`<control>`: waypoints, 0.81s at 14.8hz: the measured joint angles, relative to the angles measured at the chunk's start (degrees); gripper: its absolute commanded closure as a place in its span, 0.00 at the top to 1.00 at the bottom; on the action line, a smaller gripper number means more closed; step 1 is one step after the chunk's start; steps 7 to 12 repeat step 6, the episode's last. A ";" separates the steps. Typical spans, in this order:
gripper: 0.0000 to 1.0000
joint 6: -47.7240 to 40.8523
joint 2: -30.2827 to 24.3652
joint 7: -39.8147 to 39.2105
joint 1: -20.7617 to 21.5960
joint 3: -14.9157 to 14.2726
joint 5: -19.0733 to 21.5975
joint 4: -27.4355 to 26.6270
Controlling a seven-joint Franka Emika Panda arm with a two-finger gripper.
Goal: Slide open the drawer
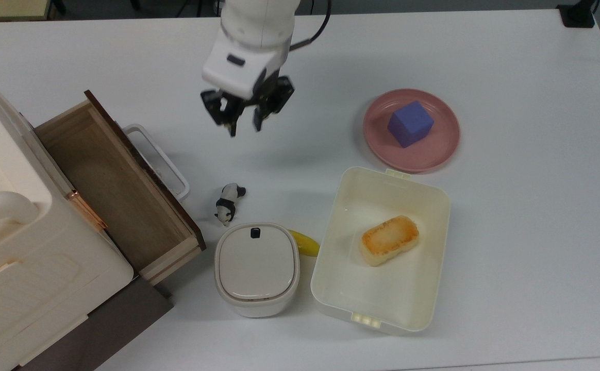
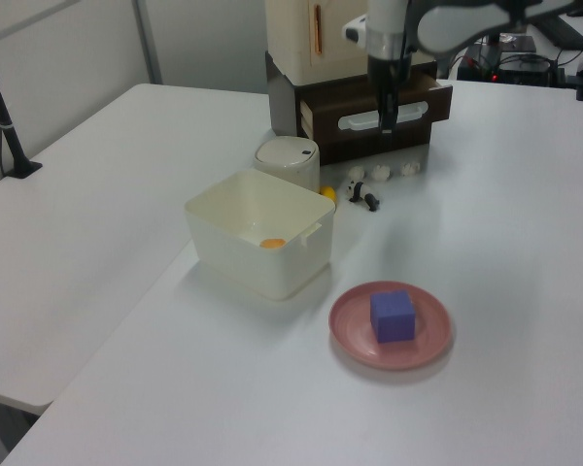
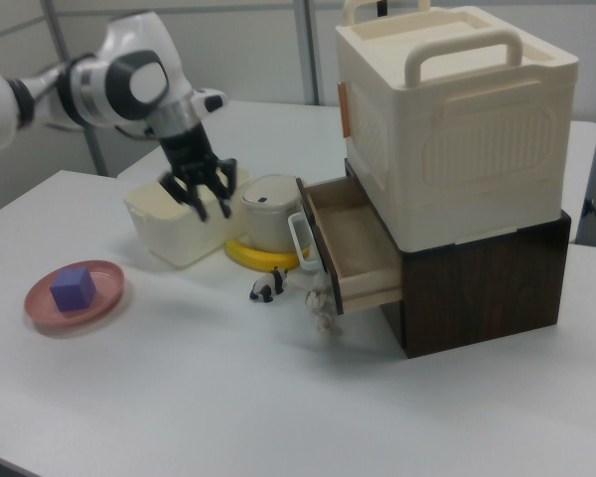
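White table (image 1: 511,247) carried everything, with the cream cabinet (image 1: 16,247) on its dark base at the top view's 8 o'clock edge. From under the cabinet the drawer (image 1: 117,190) stood pulled out toward 2 o'clock in the top view, its light wood inside bare and its white loop handle (image 1: 158,159) on the dark front panel. At 5 o'clock in the top view sat the cream tub (image 1: 382,252) holding a toasted bread piece (image 1: 388,240), with the lidded white pot (image 1: 256,268) beside it. A pink plate (image 1: 442,139) at 2 o'clock bore a blue cube (image 1: 410,122). At 12 o'clock hung the claw (image 1: 242,117), fingers apart, holding nothing, well clear of the handle. A small panda figure (image 1: 229,203) lay near the centre.
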 measured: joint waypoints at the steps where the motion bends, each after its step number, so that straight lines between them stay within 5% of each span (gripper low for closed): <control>1: 1.00 -1.62 -1.83 5.45 -1.06 1.20 2.14 -0.04; 5: 1.00 -9.71 -7.66 18.06 -8.48 8.73 3.70 -0.74; 12: 1.00 -10.33 -8.21 18.70 -9.74 9.46 3.71 -0.96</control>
